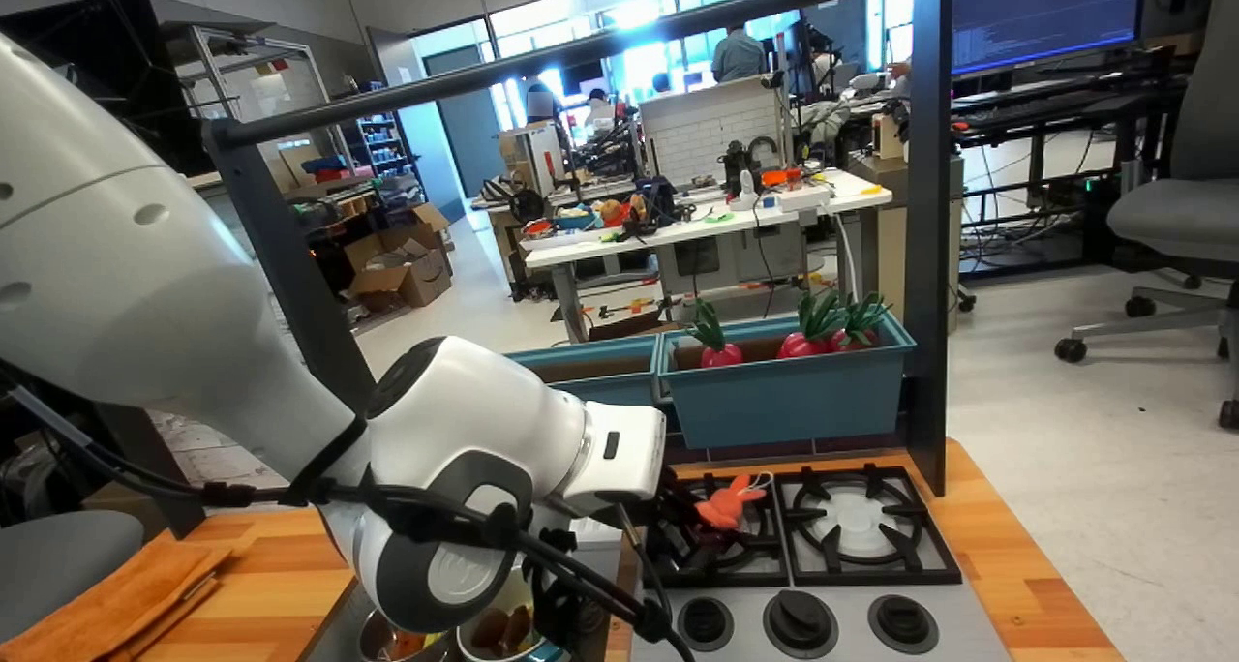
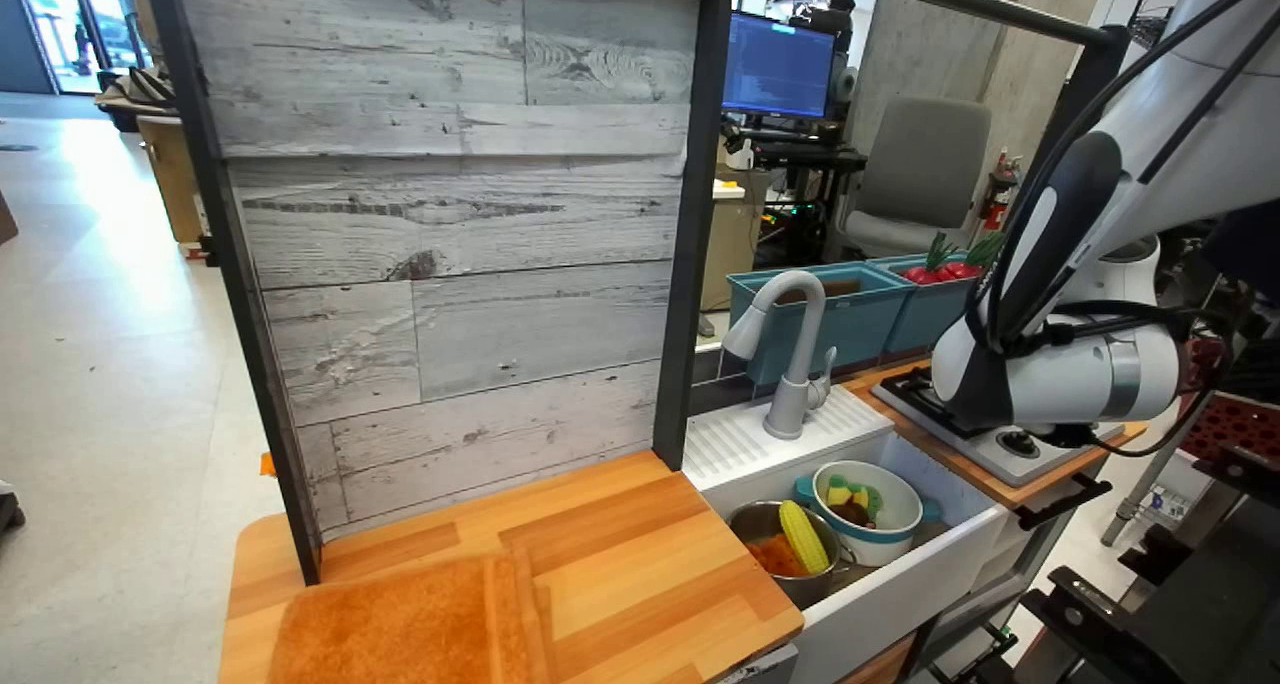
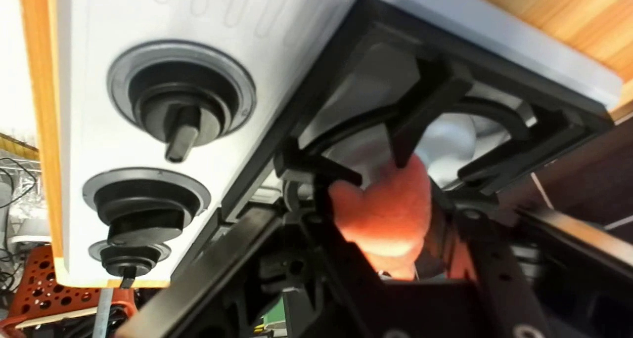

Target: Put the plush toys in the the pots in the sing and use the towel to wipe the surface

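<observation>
The red-orange plush toy [image 3: 385, 209] lies on a burner grate of the stove, its ears showing in an exterior view [image 1: 728, 503]. My gripper [image 3: 381, 192] reaches over that grate and is closing its fingers around the toy. In the sink [image 2: 960, 484], the dark grey metal pot [image 2: 812, 596] contains the yellow plush toy [image 2: 803, 537] and an orange one [image 2: 770, 556]. Beside it stands the cream-white pot [image 2: 876, 552] with brown, green and yellow items inside. An orange towel [image 2: 400, 624] is spread on the wooden surface [image 2: 630, 564].
Around the toy rise the black grate bars [image 3: 316, 101] of the stove, with control knobs [image 3: 183, 101] along its front. A grey faucet [image 2: 795, 364] stands behind the sink. Teal planters [image 1: 789, 396] with red radishes and a dark frame post [image 1: 927, 255] border the back.
</observation>
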